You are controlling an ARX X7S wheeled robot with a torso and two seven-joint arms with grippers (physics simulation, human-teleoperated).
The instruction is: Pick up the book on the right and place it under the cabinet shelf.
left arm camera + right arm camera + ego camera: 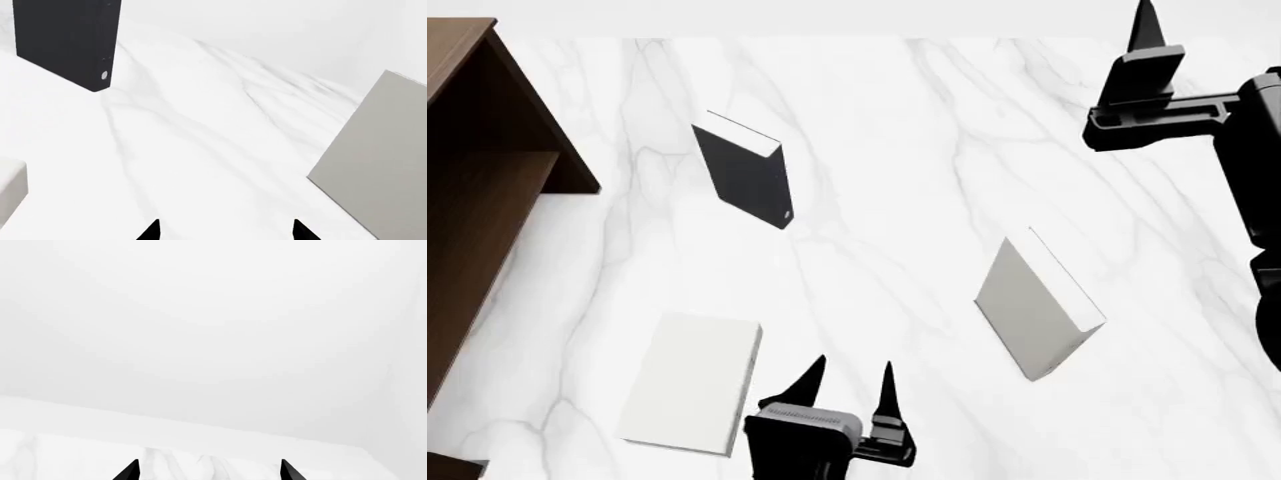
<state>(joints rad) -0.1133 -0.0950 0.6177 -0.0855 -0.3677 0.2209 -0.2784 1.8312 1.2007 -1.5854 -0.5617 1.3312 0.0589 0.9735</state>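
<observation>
Left wrist view puts my left end effector (227, 231) low over the desk (200, 150), its two tips spread wide with nothing between them. The right end effector (208, 470) is also spread and empty, raised well off to the far right. Outward from the left one, the book (1028, 305) lies just to its right, grey and alone on the marble, well apart from the cabinet (481, 200). I judge it stiff, light and thin, with slick covers, so I'd pinch across its long edge. A white book (694, 380) and a black book (747, 175) lie leftward.
</observation>
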